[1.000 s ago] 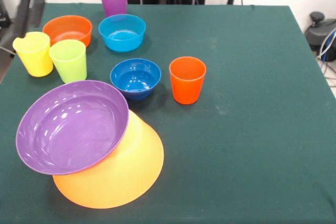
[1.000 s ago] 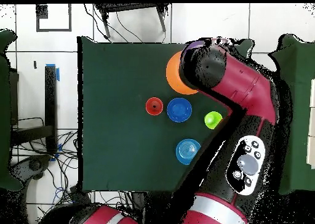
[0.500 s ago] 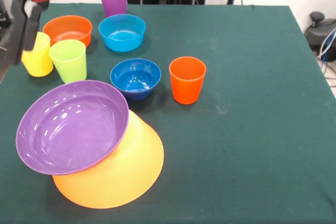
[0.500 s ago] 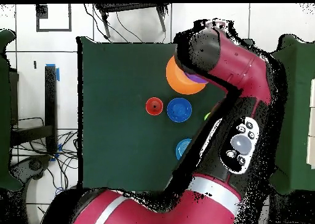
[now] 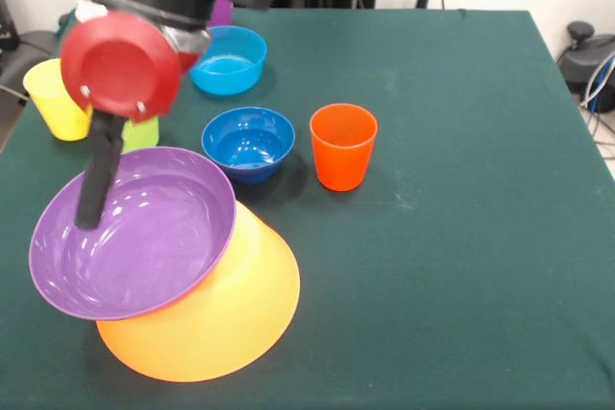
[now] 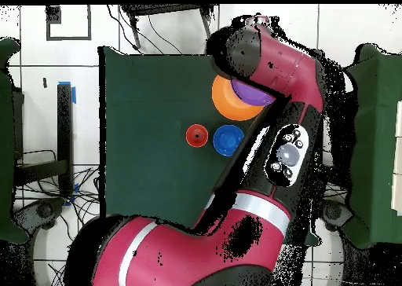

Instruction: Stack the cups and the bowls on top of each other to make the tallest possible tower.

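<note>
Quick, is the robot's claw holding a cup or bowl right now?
Gripper: empty. Only one dark finger shows, hanging down over the purple bowl; no cup or bowl is seen in its grasp.

Bright, even light from above. White glare streaks the purple bowl (image 5: pixel 135 232) just beside the claw (image 5: pixel 94 189); soft shadows sit beside the orange-red cup (image 5: pixel 343 145) on the tabletop (image 5: pixel 461 189). The arm looks slightly blurred, perhaps moving.
</note>
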Tool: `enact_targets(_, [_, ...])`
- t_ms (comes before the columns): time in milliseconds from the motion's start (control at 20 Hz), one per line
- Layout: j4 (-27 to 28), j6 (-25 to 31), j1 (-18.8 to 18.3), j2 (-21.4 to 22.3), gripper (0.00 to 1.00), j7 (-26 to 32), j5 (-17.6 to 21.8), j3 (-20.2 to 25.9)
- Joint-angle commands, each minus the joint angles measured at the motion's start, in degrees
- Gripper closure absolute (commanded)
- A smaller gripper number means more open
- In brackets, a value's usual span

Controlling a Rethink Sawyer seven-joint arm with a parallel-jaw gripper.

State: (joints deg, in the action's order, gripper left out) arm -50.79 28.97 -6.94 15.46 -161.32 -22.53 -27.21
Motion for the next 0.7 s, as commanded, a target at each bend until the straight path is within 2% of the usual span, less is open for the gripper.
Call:
enact_targets(50, [3.0,5.6,0.3,-3.6,0.00,-4.5,-0.9,5.8])
enact_targets(350, [1.4,6.4,0.9,-2.6,0.00,-3.9,-1.7,5.9])
enact_targets(700, [-7.2,9.3,-0.2,3.0,0.00,1.6,-0.6,8.1])
